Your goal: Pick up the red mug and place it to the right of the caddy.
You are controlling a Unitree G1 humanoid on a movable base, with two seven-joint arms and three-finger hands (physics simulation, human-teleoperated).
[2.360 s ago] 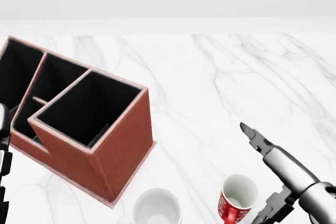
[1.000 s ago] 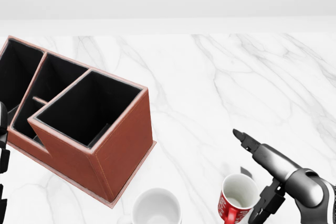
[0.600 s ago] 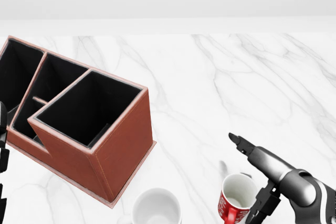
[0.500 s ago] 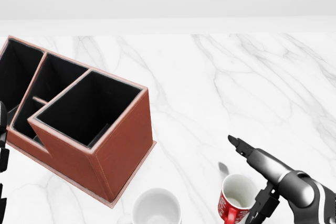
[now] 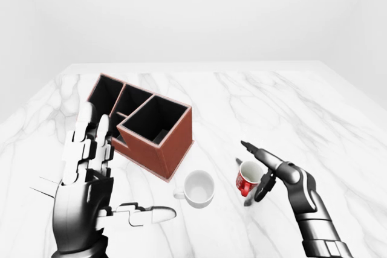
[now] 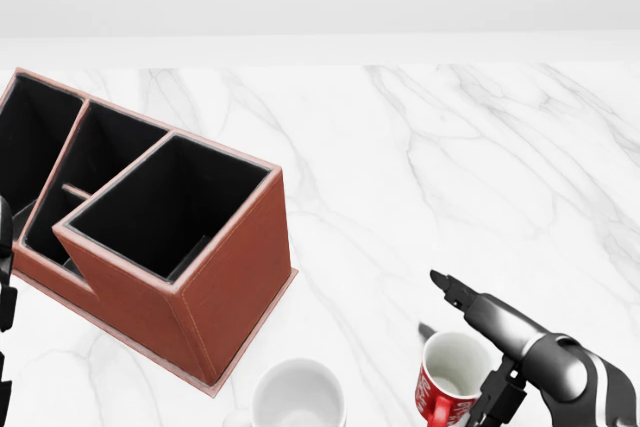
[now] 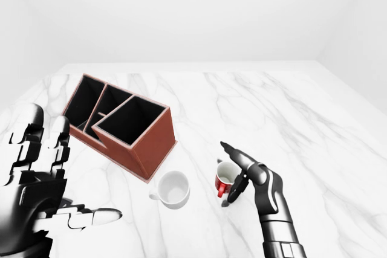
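A white marble counter [image 5: 314, 113] with grey veining fills the space under plain white walls. On it, the right hand [image 5: 269, 170] has its fingers spread around the red mug [image 5: 247, 179]: one long finger [image 5: 257, 152] lies stretched over the mug's far rim, while darker fingers [image 5: 264, 187] hang down just beside its right wall. They stand about the mug rather than closed on it, and I cannot tell whether any actually touches it.

The red mug stands upright near the bottom of the head view, white inside, with white markings on its red wall too small to read. It sits well to the right of the caddy [image 5: 145, 125], a brown-red box with black compartments, the tallest one nearest the mugs. Between caddy and red mug, just beside the caddy's corner, stands a white mug [image 5: 198, 188], handle pointing left.

At the left edge of the eye views, the left hand [image 5: 91, 188] is raised with fingers straight and thumb out, holding nothing.
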